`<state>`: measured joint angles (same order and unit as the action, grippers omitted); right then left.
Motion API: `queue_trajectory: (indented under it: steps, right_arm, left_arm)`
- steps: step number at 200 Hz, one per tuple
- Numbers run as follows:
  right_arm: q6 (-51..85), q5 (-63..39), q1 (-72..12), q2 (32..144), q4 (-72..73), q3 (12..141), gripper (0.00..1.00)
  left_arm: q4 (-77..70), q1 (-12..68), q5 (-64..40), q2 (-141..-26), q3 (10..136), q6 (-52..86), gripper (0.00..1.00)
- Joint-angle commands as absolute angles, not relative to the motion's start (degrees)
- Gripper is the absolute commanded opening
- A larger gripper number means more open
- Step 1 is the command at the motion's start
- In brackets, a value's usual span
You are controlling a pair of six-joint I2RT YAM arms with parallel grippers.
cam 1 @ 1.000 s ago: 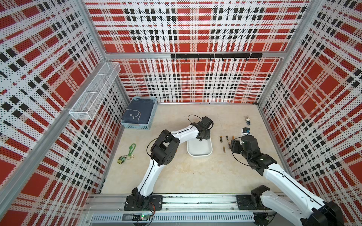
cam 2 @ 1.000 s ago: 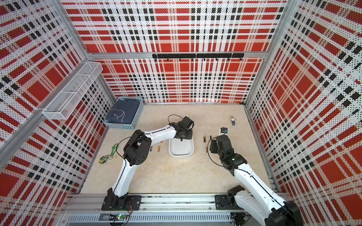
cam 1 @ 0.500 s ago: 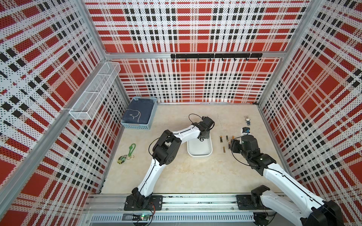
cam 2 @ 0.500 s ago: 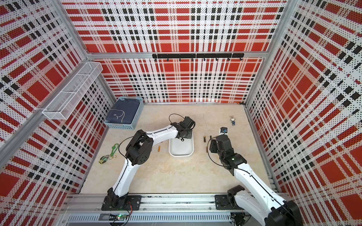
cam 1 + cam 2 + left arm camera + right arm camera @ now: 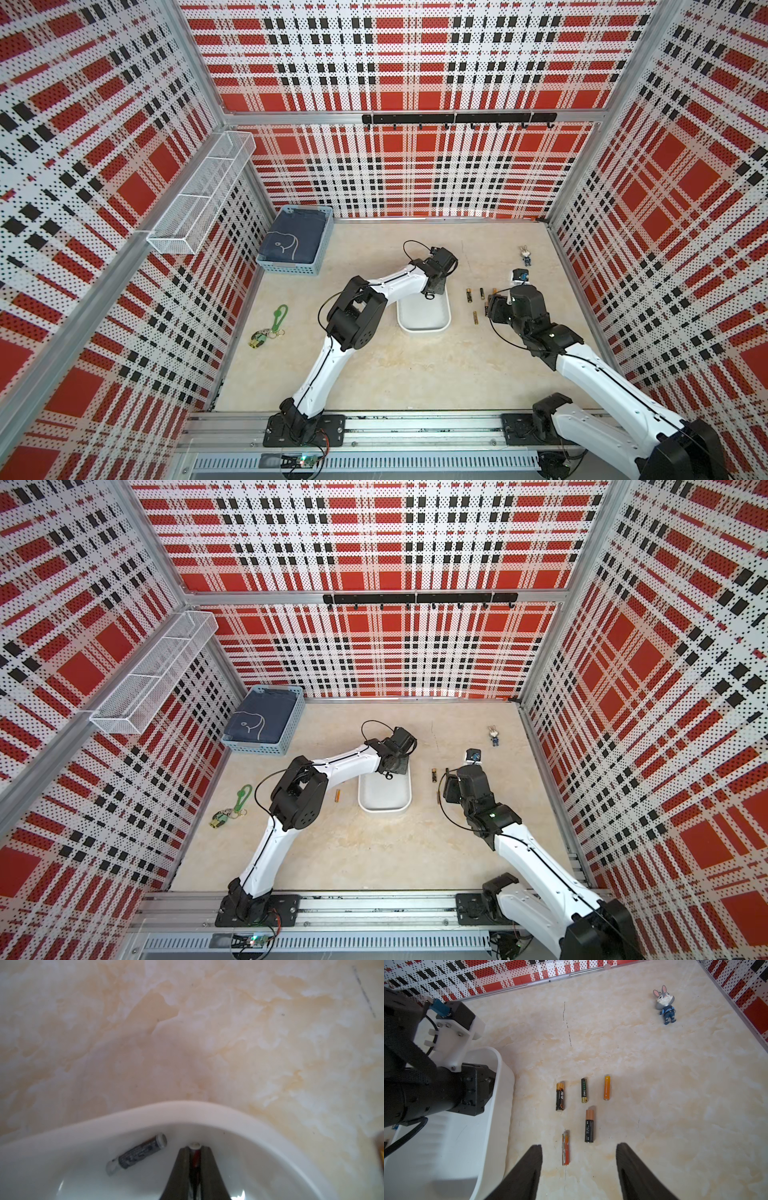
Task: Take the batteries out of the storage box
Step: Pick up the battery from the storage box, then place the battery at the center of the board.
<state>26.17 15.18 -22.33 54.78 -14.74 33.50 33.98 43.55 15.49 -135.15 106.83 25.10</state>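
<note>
A red battery [image 5: 195,1157] is pinched by the left tool [image 5: 195,1148] just inside the box [image 5: 187,1109] rim; the right tool [image 5: 579,1145] is spread near five batteries [image 5: 589,1126] on open bench [image 5: 675,1105].

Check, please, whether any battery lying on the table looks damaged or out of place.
Yes. The thin orange-red cylindrical battery nearest the right end effector looks damaged: its wrapper seems peeled and crumpled, with bare silver showing. The other four cells in that group, beside the white plastic storage box, look intact.
</note>
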Motion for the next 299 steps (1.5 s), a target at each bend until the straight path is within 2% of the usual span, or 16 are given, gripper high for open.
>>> queue_trajectory:
  steps: [1,40,68,93,140,182,242,262,277,299]
  right_arm:
    - [25.8,15.04,-22.24,54.72,-14.06,36.13,0.64]
    - [25.67,12.32,-22.33,56.9,-13.46,38.5,0.64]
    - [25.54,12.07,-23.77,59.5,-14.22,40.98,0.64]
    - [24.88,12.04,-27.51,61.85,-14.08,42.89,0.64]
    - [28.54,12.08,-34.37,73.14,-17.64,53.21,0.65]
    - [36.34,11.45,-37.98,88.03,-25.24,66.99,0.65]
    - [41.79,10.69,-38.14,98.55,-27.58,75.71,0.65]
    - [43.88,9.67,-38.15,103.93,-30.67,79.85,0.65]
    - [44.86,8.66,-38.09,108.13,-32.05,83.05,0.66]
    - [46.48,7.84,-38.12,112.95,-31.71,86.18,0.66]
  left_arm:
    - [38.85,43.64,13.39,-133.93,106.34,24.36,0.0]
    - [38.94,43.43,13.07,-124.95,105.12,24.33,0.0]
    - [38.94,41.6,12.39,-116.27,99.5,25.17,0.0]
    - [38.34,37.54,14.21,-107.53,87.6,25.84,0.0]
    - [32.34,23.51,14.36,-95.76,62.58,23.78,0.0]
    - [26.68,17.16,12.66,-95.7,52.91,21.65,0.0]
    - [25.11,15.51,12.61,-99.4,52.96,19.93,0.0]
    - [25.14,16.12,12.69,-99.41,53.05,20.11,0.13]
    - [25.47,16.73,12.5,-99.34,53.0,20.26,0.17]
    - [26.48,17.9,12.99,-98.43,53.11,20.56,0.18]
